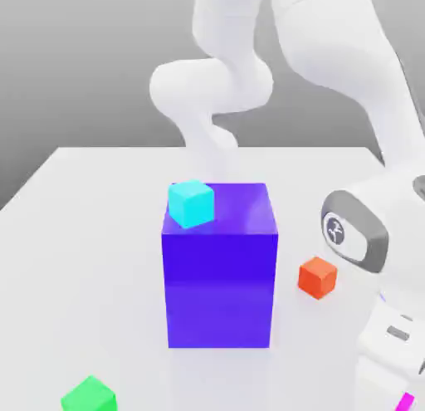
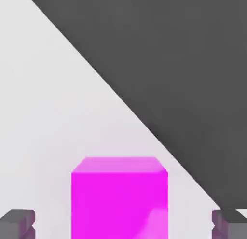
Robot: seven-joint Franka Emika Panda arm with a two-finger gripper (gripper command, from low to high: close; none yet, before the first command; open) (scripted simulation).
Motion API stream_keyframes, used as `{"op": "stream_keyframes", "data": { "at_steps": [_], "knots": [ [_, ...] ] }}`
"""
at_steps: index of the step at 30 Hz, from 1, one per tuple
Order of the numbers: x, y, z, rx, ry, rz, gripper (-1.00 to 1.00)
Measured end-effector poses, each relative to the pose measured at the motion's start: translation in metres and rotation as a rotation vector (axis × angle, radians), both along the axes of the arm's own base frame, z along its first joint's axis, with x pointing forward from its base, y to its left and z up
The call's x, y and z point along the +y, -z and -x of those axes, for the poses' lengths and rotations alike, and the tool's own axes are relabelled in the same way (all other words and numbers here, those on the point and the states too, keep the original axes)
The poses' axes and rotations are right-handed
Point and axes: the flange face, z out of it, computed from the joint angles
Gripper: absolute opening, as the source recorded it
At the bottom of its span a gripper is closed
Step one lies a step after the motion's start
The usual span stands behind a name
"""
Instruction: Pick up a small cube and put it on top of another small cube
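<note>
Fingers [image 2: 19, 222] stand apart, clear of the pink cube [image 2: 119, 197], likely light and rigid; grip its flat sides

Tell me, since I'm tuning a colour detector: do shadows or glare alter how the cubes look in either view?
Exterior view: the blue-violet block shows a pale sheen on its front and the cyan cube is unevenly lit. Hand view: the magenta cube has a lighter patch at one lower corner; a dark area meets the table along a sharp diagonal.
</note>
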Motion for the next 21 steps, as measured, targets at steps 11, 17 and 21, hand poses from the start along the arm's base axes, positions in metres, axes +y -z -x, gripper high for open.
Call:
{"op": "stream_keyframes", "data": {
  "at_steps": [11, 17, 21],
  "knots": [
    [-0.025, -0.056, -0.008, 0.001, 0.068, 0.005, -1.00],
    [-0.175, -0.078, -0.031, 0.003, 0.465, 0.014, -1.00],
    [-0.275, -0.090, -0.020, 0.003, 0.738, 0.008, -1.00]
  ]
}}
